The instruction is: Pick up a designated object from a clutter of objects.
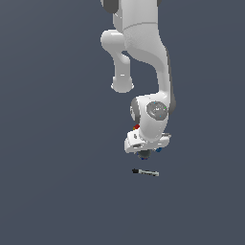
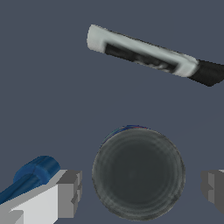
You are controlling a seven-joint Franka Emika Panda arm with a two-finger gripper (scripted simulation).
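The designated object, a short round can [image 2: 138, 174] with a dark grey top and a sliver of blue-and-red side, lies straight under my wrist camera. My gripper [image 2: 142, 191] is open, one grey finger [image 2: 70, 194] on each side of the can and apart from it. In the exterior view the can [image 1: 143, 154] shows as a dark spot just below the white hand [image 1: 146, 139]. Of the clutter, a blue cone-like piece [image 2: 33, 175] lies beside one finger, and a black-and-white marker [image 2: 144, 54] lies a little beyond the can.
In the exterior view the marker [image 1: 145, 172] lies on the grey floor in front of the hand. The blue piece [image 1: 158, 150] peeks out at the hand's right, and a red-and-yellow bit of the cube [image 1: 136, 128] at its left. The arm hides the rest.
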